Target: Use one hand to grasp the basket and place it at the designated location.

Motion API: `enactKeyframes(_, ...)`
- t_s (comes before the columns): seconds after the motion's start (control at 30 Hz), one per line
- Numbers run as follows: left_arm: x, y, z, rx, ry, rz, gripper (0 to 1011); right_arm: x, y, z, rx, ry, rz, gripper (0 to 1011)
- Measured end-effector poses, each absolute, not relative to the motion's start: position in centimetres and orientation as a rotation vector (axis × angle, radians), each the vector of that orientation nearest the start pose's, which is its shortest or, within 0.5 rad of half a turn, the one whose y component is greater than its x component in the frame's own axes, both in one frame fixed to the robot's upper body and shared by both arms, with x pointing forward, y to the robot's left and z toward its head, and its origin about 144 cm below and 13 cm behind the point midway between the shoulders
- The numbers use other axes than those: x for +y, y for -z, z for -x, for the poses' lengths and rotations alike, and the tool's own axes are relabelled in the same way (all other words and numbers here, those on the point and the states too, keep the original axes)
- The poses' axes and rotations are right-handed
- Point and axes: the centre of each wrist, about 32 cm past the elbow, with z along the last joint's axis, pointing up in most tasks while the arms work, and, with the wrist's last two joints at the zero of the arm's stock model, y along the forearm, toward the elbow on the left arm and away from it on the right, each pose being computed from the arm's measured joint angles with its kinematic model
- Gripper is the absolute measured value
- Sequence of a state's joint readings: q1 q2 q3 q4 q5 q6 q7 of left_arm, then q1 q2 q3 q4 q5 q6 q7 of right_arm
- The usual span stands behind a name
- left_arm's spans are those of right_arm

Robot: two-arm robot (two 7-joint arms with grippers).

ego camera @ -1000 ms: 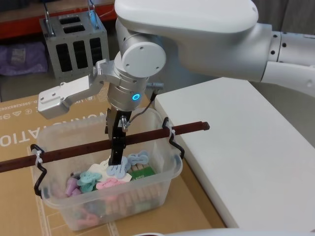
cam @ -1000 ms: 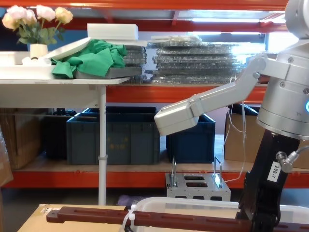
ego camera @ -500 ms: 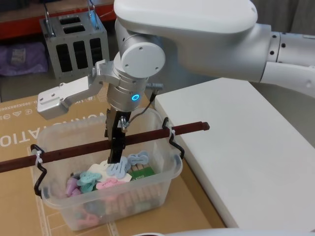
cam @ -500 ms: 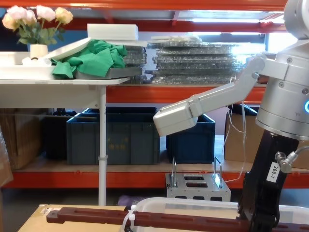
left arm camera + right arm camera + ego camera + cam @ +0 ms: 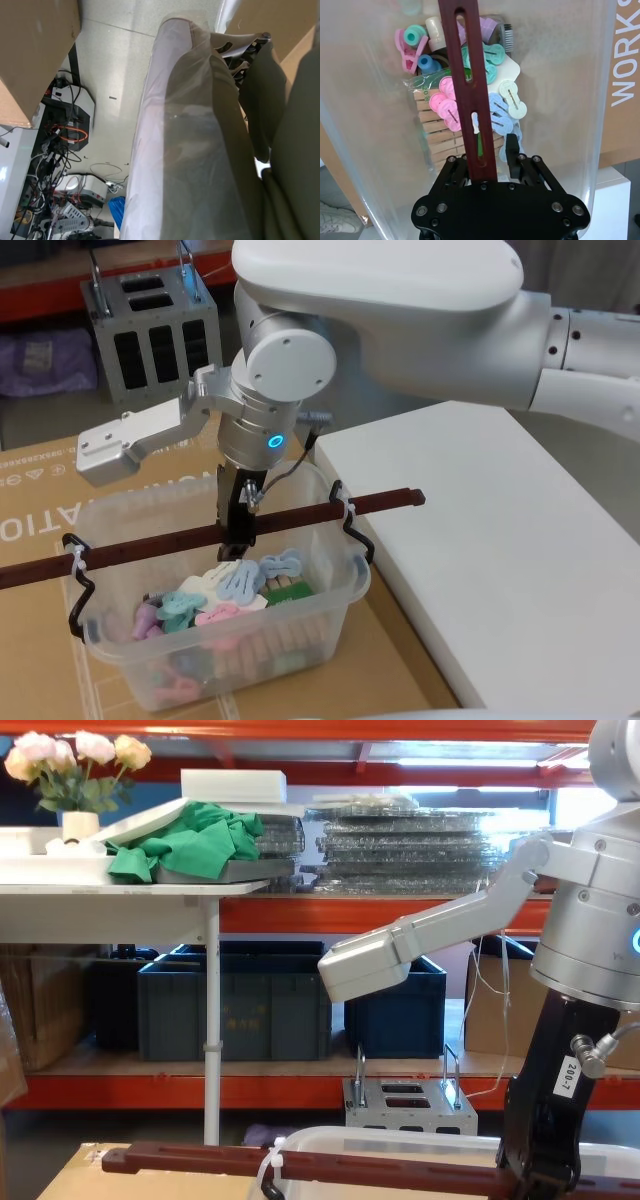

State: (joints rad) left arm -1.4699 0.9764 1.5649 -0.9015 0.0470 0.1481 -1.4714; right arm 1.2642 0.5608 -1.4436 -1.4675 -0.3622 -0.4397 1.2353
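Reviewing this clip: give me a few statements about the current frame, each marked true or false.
1. The right tool is clamped on the bar handle. True.
2. The basket is empty. False: it holds pastel clips.
3. The basket is over the white table. False: it is over the brown cardboard, and the white table lies to its right.
4. White zip ties fasten the bar handle to the basket. True.
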Motion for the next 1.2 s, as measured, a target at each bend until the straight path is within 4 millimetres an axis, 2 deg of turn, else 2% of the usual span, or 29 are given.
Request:
enactKeyframes(0.07, 49.69, -139.45, -61.58, 0.169, -0.176, -1.629, 0, -12.83, -134.41, -57.18, -1.213, -0.843, 1.207, 321)
enactKeyframes(0.1, 49.7, -139.45, -61.58, 0.169, -0.176, -1.629, 0, -12.84, -134.41, -57.18, -1.213, -0.843, 1.208, 255)
enactKeyframes(0.2, 49.69, -139.45, -61.58, 0.169, -0.176, -1.629, 0, -12.85, -134.42, -57.19, -1.213, -0.843, 1.208, 183)
enactKeyframes(0.33, 49.69, -139.45, -61.58, 0.169, -0.176, -1.629, 0, -12.86, -134.42, -57.19, -1.213, -0.843, 1.208, 151)
enactKeyframes(0.77, 49.69, -139.45, -61.58, 0.169, -0.176, -1.629, 0, -12.86, -134.42, -57.19, -1.214, -0.842, 1.209, 88)
enactKeyframes(1.2, 49.69, -139.45, -61.58, 0.169, -0.176, -1.629, 0, -12.86, -134.42, -57.19, -1.214, -0.842, 1.209, 87)
